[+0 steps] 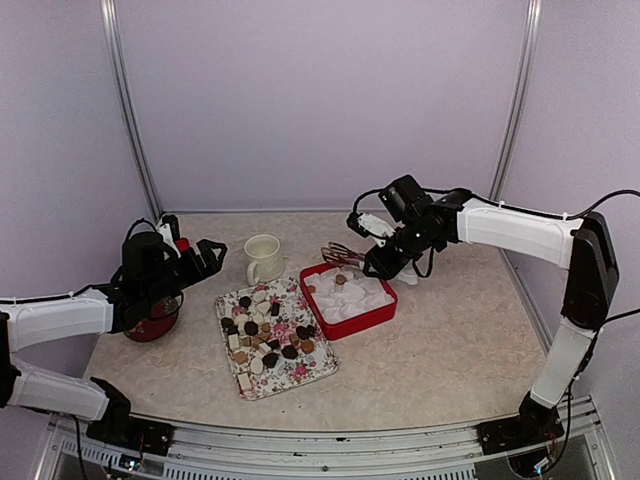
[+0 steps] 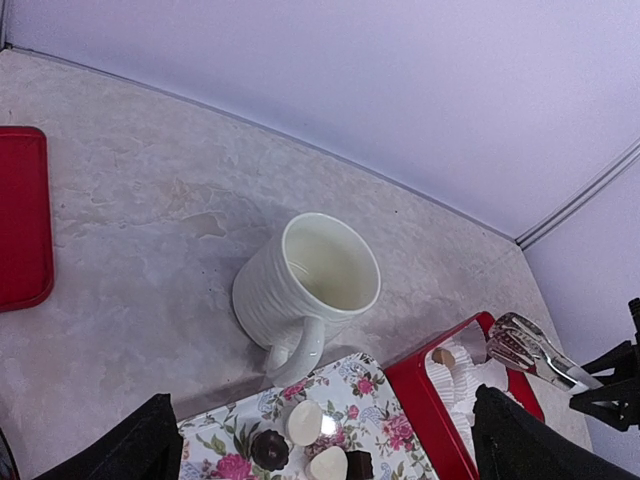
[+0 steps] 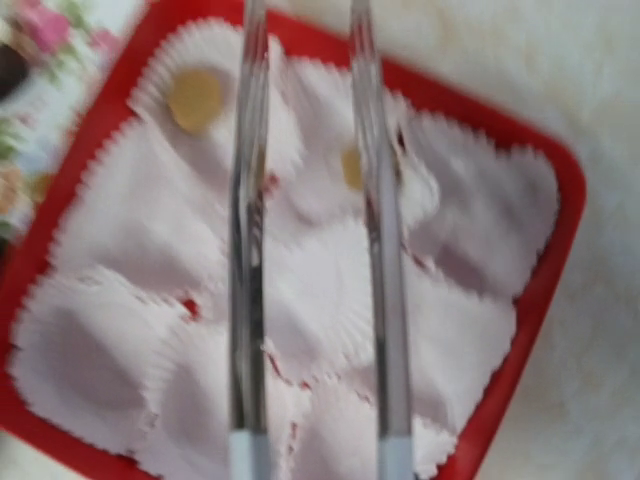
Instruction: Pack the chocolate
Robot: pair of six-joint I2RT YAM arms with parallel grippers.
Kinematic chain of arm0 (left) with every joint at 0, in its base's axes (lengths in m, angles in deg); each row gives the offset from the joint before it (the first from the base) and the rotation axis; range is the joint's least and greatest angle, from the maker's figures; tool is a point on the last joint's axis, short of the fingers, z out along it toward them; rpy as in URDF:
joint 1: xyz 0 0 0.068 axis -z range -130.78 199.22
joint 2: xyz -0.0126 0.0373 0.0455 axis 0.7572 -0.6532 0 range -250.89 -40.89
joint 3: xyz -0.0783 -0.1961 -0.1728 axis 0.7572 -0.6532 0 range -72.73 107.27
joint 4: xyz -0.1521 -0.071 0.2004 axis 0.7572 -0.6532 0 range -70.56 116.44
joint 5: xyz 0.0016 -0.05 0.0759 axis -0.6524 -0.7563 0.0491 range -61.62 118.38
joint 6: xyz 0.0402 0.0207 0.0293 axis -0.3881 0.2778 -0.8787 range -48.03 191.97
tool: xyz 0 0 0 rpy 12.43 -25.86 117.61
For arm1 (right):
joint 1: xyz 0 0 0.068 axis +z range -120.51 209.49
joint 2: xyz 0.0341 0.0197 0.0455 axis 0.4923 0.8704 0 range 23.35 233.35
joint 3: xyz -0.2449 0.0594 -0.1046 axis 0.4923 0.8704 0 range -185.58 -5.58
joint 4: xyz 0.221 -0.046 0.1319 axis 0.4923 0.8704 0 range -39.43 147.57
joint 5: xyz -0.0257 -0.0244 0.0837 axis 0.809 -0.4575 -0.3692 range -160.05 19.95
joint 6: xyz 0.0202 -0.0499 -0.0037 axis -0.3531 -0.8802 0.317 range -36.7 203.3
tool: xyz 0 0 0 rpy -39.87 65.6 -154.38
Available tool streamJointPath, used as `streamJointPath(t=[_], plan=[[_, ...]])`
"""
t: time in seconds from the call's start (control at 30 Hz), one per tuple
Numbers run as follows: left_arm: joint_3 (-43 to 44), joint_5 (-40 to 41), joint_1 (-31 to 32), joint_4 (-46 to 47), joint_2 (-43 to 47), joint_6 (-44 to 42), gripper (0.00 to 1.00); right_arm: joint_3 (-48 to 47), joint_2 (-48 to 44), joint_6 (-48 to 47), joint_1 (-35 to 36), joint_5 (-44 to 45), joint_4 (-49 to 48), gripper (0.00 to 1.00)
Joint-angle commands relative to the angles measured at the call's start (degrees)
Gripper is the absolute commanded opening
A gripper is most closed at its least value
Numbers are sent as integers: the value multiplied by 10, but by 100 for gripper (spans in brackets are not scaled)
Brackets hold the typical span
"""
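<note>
Plainly, most of the chocolate (image 1: 251,328) lies heaped on the flowered tray (image 1: 310,370) beside the mug (image 1: 262,257); two tan pieces (image 3: 195,97) sit in paper liners (image 3: 310,290) inside the red box (image 1: 372,318); our right end effector (image 1: 380,245) clasps metal tongs (image 3: 245,250) above that box; our left end effector (image 1: 208,256) gapes wide, empty, over the tabletop (image 1: 450,340).

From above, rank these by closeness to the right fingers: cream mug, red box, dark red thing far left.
1. Red box of white paper liners, by the right fingers.
2. Cream ribbed mug, centre.
3. Dark red round object, far left.
</note>
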Motion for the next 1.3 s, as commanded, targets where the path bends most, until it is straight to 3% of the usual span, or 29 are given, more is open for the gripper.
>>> streamJointPath(t=[0.0, 0.43, 0.7, 1.27], plan=[[2, -7, -4, 6, 4, -2, 99, -39, -29, -17, 29, -18, 18, 34], [0, -8, -3, 2, 17, 0, 99, -38, -57, -9, 121, -15, 82, 33], [18, -6, -2, -11, 13, -1, 99, -51, -37, 91, 166, -15, 138, 33], [9, -6, 0, 3, 3, 1, 99, 5, -24, 182, 201, -59, 97, 33]])
